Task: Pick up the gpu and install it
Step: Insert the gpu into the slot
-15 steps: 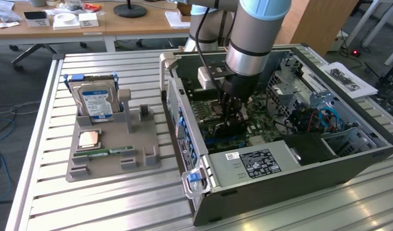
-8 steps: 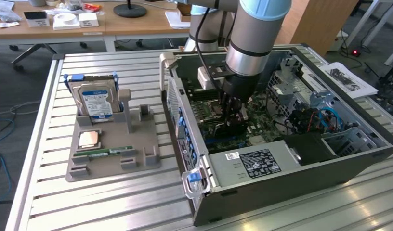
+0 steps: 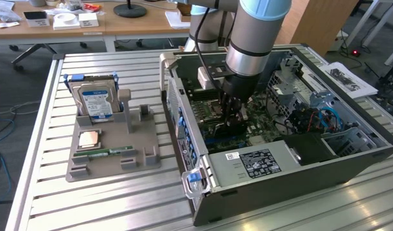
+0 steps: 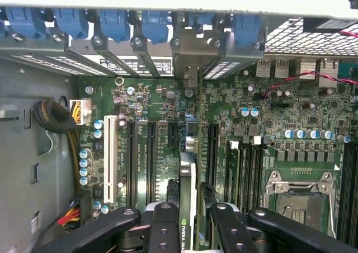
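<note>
While the open computer case (image 3: 299,144) lay on its side on the slatted table (image 3: 48,202), the arm (image 3: 257,33) reached straight down into it, and this was the install step, well under way. Beneath the claw (image 3: 234,115) sat the green motherboard (image 4: 279,113), its black expansion slots (image 4: 150,158) running away on both sides of the fingers (image 4: 162,230), the empty CPU socket (image 4: 299,194) off to one side. Out beyond the case, the grey parts tray (image 3: 113,159) held the blue-labelled hard drive (image 3: 97,101) and the memory stick (image 3: 110,151). The claw was pinched narrow on the gpu (image 4: 190,197), held edge-on and upright between the fingers, its silvery end bracket (image 4: 193,60) up against the rear slot openings. It looked thin, dark, a green logo near the grip. By my read, seating it called for a straight press with the card edge square over its slot.
</note>
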Controlling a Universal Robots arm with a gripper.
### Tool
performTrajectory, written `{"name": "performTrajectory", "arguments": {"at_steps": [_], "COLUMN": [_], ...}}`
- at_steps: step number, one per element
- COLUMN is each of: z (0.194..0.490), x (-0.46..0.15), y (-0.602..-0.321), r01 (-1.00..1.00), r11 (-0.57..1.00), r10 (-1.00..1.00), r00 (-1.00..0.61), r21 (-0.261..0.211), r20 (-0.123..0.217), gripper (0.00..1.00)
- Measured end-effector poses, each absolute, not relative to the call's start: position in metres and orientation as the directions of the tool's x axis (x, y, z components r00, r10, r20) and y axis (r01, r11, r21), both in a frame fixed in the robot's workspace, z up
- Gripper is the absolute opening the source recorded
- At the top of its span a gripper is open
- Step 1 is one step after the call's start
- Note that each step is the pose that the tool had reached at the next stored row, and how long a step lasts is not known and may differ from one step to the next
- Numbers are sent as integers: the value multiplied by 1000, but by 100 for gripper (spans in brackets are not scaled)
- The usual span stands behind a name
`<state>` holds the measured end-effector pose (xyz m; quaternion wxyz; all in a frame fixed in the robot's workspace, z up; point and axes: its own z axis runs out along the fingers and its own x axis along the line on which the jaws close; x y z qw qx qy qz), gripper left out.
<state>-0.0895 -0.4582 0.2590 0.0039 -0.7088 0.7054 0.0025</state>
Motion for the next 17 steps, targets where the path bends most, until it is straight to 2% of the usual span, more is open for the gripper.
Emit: {"name": "performTrajectory", "arguments": {"at_steps": [17], "z": [257], "x": [-90], "y": [-458], "r01": [-1000], "r11": [14], "r10": [-1000], "r00": [-14], "r21": [-2], "r20": [-9], "gripper": [26]}}
